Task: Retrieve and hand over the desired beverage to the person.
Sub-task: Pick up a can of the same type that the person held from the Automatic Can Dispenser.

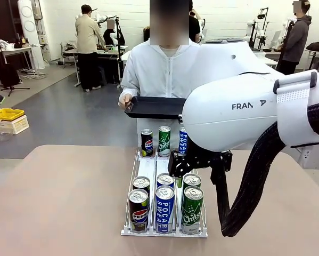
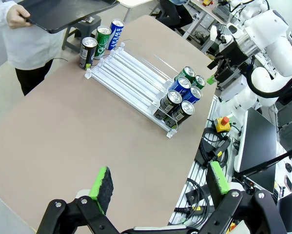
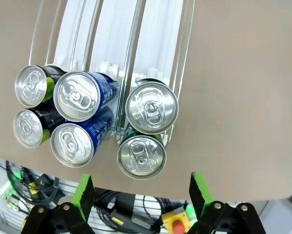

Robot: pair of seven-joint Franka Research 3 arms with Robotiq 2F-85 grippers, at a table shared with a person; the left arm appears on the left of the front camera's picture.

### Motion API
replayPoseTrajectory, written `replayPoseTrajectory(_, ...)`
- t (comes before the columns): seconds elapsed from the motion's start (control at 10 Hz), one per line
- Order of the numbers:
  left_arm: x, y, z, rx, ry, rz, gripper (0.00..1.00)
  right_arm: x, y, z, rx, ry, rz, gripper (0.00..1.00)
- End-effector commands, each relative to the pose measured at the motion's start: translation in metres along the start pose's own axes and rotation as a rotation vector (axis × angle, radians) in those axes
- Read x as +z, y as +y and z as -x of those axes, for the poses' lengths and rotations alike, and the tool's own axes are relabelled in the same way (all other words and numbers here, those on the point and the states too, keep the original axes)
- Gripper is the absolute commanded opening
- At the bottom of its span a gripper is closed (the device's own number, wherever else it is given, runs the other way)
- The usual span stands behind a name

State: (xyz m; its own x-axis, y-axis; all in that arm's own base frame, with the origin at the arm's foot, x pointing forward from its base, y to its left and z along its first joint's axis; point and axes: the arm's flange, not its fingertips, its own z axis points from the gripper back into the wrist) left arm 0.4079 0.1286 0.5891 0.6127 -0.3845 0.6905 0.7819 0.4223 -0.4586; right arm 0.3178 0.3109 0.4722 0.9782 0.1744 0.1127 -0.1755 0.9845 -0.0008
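Both left gripper (image 2: 159, 175) and right gripper (image 3: 141, 192) are gaping empty; the slick, stiff green aluminium can (image 3: 151, 107) at twelve o'clock is probably needing a mid-wall pinch.

We logged the front camera low at the edge of our table (image 1: 52, 202), facing across to the person (image 1: 164, 69), the right arm (image 1: 239, 106) looming close. Left wrist camera looked obliquely down from high, far off the can rack (image 2: 131, 73). Right wrist camera hung close, straight above its cans (image 3: 150, 107). All three shared the rack.
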Motion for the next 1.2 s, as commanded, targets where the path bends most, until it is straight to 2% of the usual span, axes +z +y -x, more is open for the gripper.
replayPoseTrajectory(0.0, 0.0022, -0.0012, -0.0018, 0.002, -0.006, 0.009, 1.00, -0.0008, -0.0018, 0.0031, -0.002, -0.004, 0.006, 1.00)
replayPoseTrajectory(1.1, 0.0022, -0.0012, -0.0018, 0.002, -0.006, 0.009, 1.00, -0.0008, -0.0018, 0.0031, -0.002, -0.004, 0.006, 1.00)
